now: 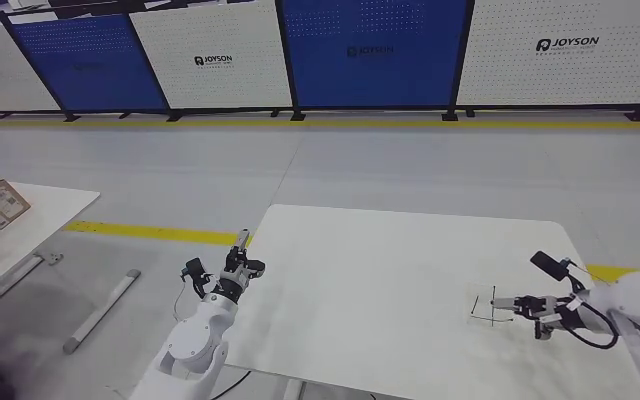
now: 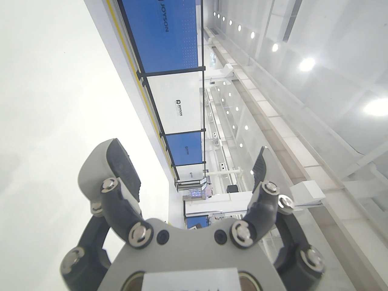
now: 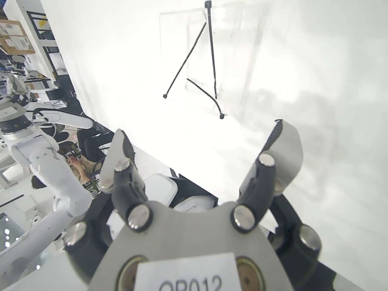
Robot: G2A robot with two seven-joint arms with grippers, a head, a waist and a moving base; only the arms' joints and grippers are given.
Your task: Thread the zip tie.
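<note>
Closest to the right wrist camera, the right gripper (image 3: 200, 128) is holding its fingers spread wide and gripping nothing. It is hovering over the white table (image 3: 303, 46), a little short of three black zip ties (image 3: 212, 52). They are lying loose on a clear sheet (image 3: 242, 31), two leaning together like a narrow tent and the third curving across beneath them.

From above, those zip ties (image 1: 493, 298) are reading as a few thin dark lines near the table's (image 1: 400, 300) right side, with the right gripper (image 1: 508, 303) just beside them. The left gripper (image 1: 240, 248) is sitting at the table's left edge, well apart from them.

Its own wrist camera is showing the left gripper (image 2: 191, 158) with fingers released and empty, pointing past the table (image 2: 45, 61) toward blue and white panels (image 2: 163, 31).
</note>
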